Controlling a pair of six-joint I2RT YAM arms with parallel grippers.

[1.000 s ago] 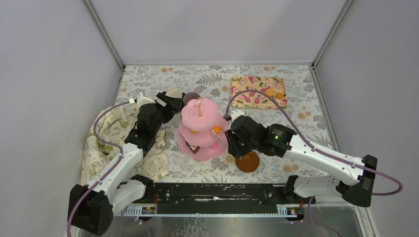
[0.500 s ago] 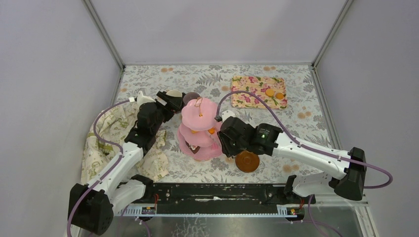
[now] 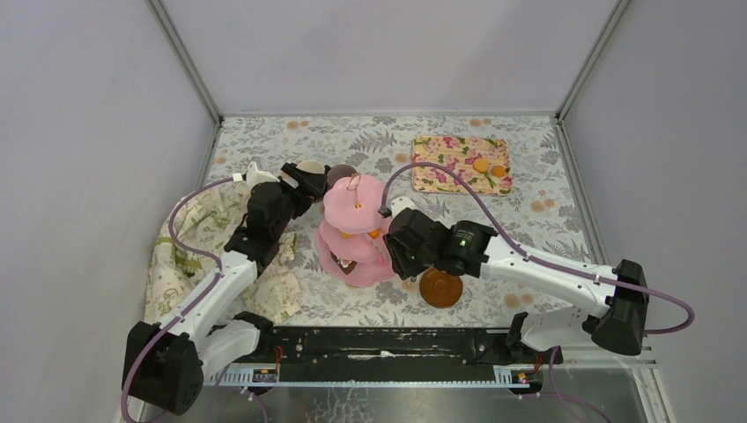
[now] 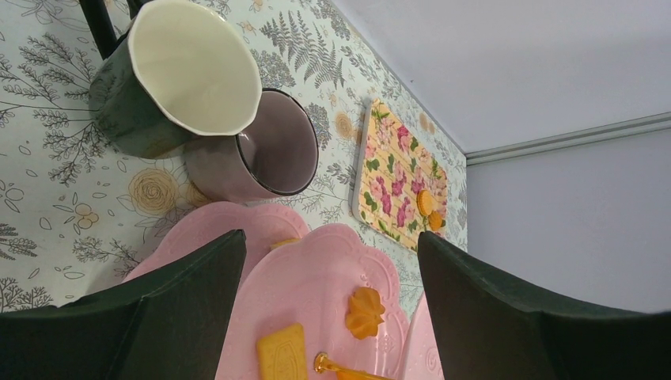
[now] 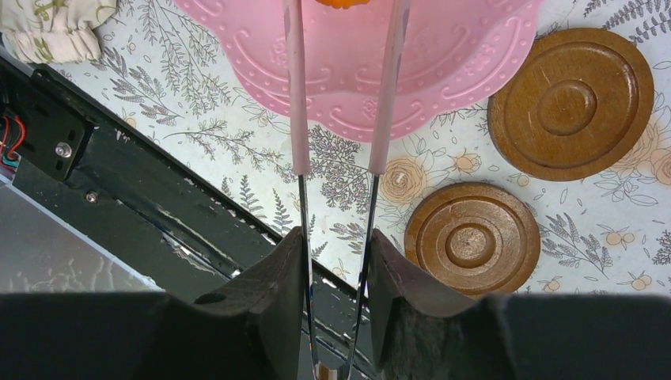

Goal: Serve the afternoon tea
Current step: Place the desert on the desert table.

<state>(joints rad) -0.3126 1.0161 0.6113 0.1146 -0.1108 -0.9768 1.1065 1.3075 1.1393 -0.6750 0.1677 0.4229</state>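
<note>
- Beige leaf-print cloth (image 3: 189,251): bunched at the table's left, under the left arm.
- Pink three-tier cake stand (image 3: 335,211): upright at centre, between both arms.
- Floral tray (image 3: 449,163): far right, well apart from the stand, orange sweets on it.
- Two mugs (image 4: 170,87): side by side, just behind the stand.
- Two brown saucers (image 5: 571,104): on the table beside the stand's bottom tier.
- Left gripper (image 4: 328,261): arm stretched forward, jaws spread wide beside the top tier.
- Right gripper (image 5: 336,245): arm reaching leftward, clamped on pink-tipped tongs (image 5: 297,95), which pinch an orange sweet (image 5: 344,3) over the stand.
</note>
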